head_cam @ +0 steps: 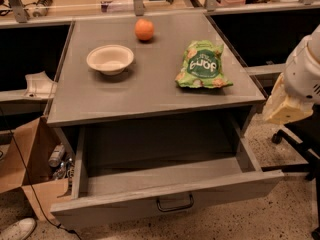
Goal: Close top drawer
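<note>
Wide grey top drawer (165,196) stands fully extended, interior unobstructed; gripper (286,109) hovers beside worktop (150,91) right edge.

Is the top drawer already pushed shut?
No, the top drawer is pulled fully out with its inside showing, and the end effector is off to its right, not touching it.
</note>
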You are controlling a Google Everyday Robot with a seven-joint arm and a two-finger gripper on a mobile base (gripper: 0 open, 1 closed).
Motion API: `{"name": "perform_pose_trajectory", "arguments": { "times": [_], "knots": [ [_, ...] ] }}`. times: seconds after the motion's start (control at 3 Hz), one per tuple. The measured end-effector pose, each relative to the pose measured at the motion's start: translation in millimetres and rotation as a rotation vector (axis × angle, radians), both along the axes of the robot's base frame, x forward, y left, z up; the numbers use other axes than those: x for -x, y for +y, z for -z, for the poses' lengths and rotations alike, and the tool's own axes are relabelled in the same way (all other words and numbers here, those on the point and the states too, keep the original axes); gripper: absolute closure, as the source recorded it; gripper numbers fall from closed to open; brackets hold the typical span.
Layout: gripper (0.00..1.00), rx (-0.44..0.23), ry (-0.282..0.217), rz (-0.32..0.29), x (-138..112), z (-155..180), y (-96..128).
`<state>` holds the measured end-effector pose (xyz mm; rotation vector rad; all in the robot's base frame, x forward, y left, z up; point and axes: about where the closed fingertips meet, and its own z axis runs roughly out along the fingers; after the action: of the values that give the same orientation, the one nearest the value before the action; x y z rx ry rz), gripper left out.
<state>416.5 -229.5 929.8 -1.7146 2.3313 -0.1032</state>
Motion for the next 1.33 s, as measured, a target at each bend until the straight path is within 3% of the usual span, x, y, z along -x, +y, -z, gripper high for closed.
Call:
{"name": "perform_pose_trajectory", "arguments": {
  "times": [0.33, 1.0, 1.33],
  "knots": [
    [1.0, 0.025, 0.109, -0.039, 12.6, 43.5, 8.0],
    [1.0, 0.01, 0.134, -0.039, 26.3, 56.4, 11.4],
    [1.0, -0.033, 0.18, -0.028, 46.4, 94.2, 16.7]
  ]
}}
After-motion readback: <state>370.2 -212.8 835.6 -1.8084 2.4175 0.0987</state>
